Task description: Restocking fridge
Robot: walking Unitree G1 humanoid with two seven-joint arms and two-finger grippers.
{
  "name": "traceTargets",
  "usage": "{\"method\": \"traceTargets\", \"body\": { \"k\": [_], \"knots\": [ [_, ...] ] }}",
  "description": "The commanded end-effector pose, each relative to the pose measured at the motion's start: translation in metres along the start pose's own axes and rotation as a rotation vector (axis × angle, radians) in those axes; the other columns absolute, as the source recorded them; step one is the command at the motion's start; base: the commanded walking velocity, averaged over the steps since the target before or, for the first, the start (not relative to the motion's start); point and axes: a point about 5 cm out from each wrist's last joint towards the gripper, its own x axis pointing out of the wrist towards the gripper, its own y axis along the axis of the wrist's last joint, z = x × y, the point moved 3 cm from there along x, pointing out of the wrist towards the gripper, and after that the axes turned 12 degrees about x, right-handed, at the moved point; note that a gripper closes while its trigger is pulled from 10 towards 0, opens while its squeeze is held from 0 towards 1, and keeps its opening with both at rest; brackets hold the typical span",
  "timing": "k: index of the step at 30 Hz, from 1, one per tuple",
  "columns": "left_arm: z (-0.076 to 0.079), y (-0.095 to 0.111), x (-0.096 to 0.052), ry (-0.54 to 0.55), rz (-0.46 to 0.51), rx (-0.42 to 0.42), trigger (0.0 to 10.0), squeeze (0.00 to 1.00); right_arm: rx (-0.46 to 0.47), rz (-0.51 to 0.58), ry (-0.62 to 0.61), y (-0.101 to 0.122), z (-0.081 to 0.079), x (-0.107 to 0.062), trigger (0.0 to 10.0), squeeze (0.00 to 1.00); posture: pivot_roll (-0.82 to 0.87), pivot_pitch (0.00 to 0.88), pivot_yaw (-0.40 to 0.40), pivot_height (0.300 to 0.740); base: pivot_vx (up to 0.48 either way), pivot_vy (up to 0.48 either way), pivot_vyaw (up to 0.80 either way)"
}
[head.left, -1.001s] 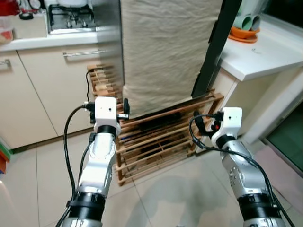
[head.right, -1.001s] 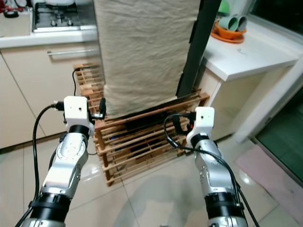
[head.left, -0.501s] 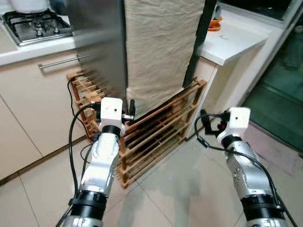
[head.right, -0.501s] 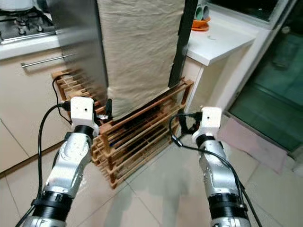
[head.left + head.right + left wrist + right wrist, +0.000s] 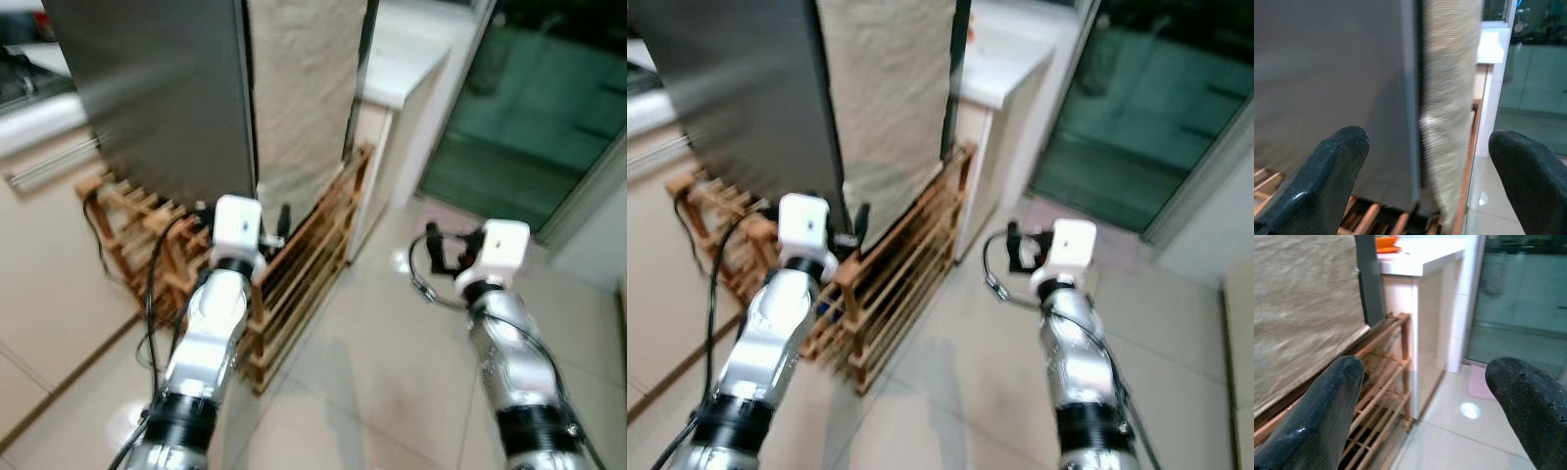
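Looks like the approach/turning phase: left gripper point(image 5: 1425, 181) and right gripper point(image 5: 1435, 406) both spread wide and empty beside the grey steel-sided fridge point(image 5: 157, 98) draped in beige cloth point(image 5: 299, 88) over a slatted wooden rack point(image 5: 304, 264); next, find stock and the door.

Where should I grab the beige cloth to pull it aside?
Grip the cloth at its loose bottom edge, where it hangs free above the wooden rack. Come from the front with the left gripper, which is open and already faces that edge beside the grey panel.
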Motion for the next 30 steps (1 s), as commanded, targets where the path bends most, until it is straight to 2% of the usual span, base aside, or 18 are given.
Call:
{"method": "traceTargets", "body": {
  "k": [1,5,15,23,27,30],
  "knots": [
    [0.012,0.011,0.001,-0.022,0.039,-0.030,10.0,0.00,-0.024,0.025,-0.034,0.008,0.012,0.001,10.0,0.00,0.00,0.000,-0.062,0.740,0.000,0.000,-0.73],
    [0.015,0.011,0.000,-0.040,0.033,-0.009,10.0,0.00,-0.026,0.043,-0.039,0.010,0.011,0.002,10.0,0.00,0.01,0.000,-0.063,0.740,0.000,0.000,-0.67],
    [0.026,0.022,0.004,-0.103,0.088,-0.002,10.0,0.00,-0.048,0.052,-0.039,0.012,0.009,0.002,10.0,0.00,0.00,0.000,-0.055,0.740,0.000,0.000,0.00],
    [0.028,0.033,0.003,-0.104,0.149,0.013,10.0,0.00,-0.054,0.053,-0.039,0.011,0.010,0.003,10.0,0.00,0.00,0.000,-0.051,0.740,0.458,0.000,0.00],
    [0.025,0.039,0.002,-0.087,0.176,-0.020,10.0,0.00,-0.065,0.079,-0.033,0.017,0.008,0.004,10.0,0.00,0.00,0.000,-0.051,0.740,0.466,0.000,0.00],
    [0.019,0.043,0.004,-0.050,0.192,-0.057,10.0,0.00,-0.072,0.091,-0.032,0.020,0.009,0.005,10.0,0.00,0.00,0.000,-0.048,0.740,0.170,0.417,0.00]
  ]
}}
